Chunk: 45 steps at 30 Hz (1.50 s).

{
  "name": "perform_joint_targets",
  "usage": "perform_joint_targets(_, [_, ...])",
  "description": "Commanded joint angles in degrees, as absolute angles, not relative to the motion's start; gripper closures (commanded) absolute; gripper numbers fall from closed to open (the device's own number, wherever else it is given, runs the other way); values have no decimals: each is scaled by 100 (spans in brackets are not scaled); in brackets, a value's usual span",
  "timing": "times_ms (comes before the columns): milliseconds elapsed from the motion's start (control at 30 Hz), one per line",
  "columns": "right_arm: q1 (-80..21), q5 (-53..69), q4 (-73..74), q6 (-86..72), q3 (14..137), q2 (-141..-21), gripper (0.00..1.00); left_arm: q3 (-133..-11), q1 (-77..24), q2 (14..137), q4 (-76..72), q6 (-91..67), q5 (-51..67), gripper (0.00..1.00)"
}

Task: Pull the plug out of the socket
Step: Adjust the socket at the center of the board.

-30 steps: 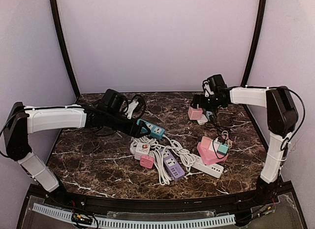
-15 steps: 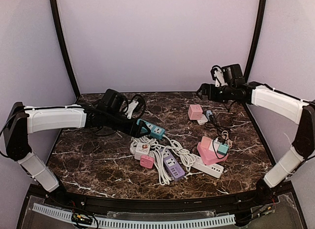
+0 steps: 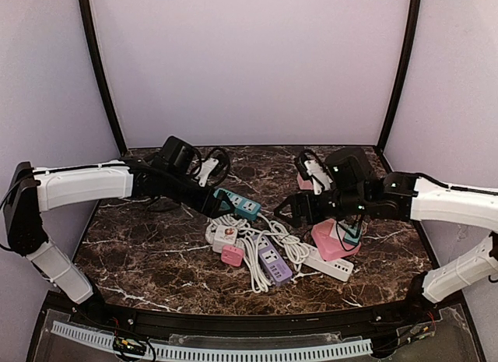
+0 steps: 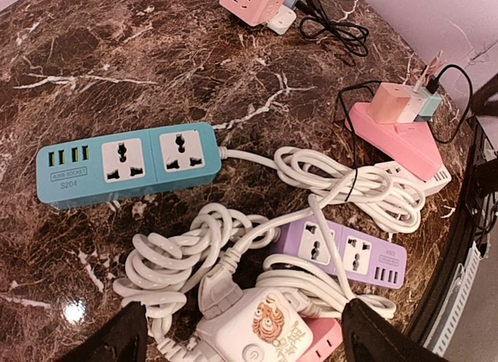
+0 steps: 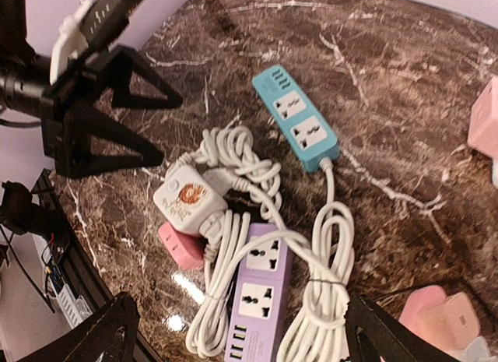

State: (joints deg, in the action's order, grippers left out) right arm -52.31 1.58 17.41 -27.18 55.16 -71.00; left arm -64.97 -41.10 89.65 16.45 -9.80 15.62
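The white plug [image 4: 215, 293] sits in the side of a white cube socket [image 4: 266, 328] with a cartoon sticker, in the cable pile at the table's middle [image 3: 225, 234]. The right wrist view shows the same plug [image 5: 216, 177] and the socket [image 5: 189, 197]. My left gripper [image 4: 249, 339] hovers open just left of the pile [image 3: 206, 206], its jaws either side of the socket, touching nothing. My right gripper [image 5: 245, 339] hangs open above the pile's right side [image 3: 289, 210], empty.
A teal power strip [image 3: 239, 204], a purple strip [image 3: 272, 262], a white strip [image 3: 327, 265] and a pink adapter [image 3: 232, 255] lie tangled in white cable. A pink triangular socket [image 3: 331, 241] carries a small cube. A pink cube [image 3: 303, 183] stands behind the right gripper.
The right arm has swung from the back right corner down to the middle, over the cable pile. The left arm has barely shifted.
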Motion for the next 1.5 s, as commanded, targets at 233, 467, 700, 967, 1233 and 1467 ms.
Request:
perform_joint_targets(233, [-6595, 160, 1037, -3086, 6291, -9048, 9, -6038, -3956, 8742, 1735, -989, 1537, 14])
perform_joint_targets(467, [-6691, 359, 975, -3104, 6989, -10150, 9, -6020, -3957, 8694, 1771, -1044, 1499, 13])
perform_joint_targets(700, [-6701, 527, 982, -3199, 7201, -10624, 9, -6055, -3954, 8640, 1818, -1033, 1504, 13])
perform_joint_targets(967, [-6769, 805, 1184, -3190, 7631, -11047, 11, -6059, -3955, 8573, 1832, -1051, 1545, 13])
perform_joint_targets(1233, [-7059, 1119, 1255, -3264, 7956, -11272, 13, -6049, -3955, 8545, 1843, -1026, 1467, 13])
perform_joint_targets(1467, [-7310, 1071, 1469, -3108, 8513, -11454, 13, -6039, -3955, 8557, 1861, -997, 1380, 13])
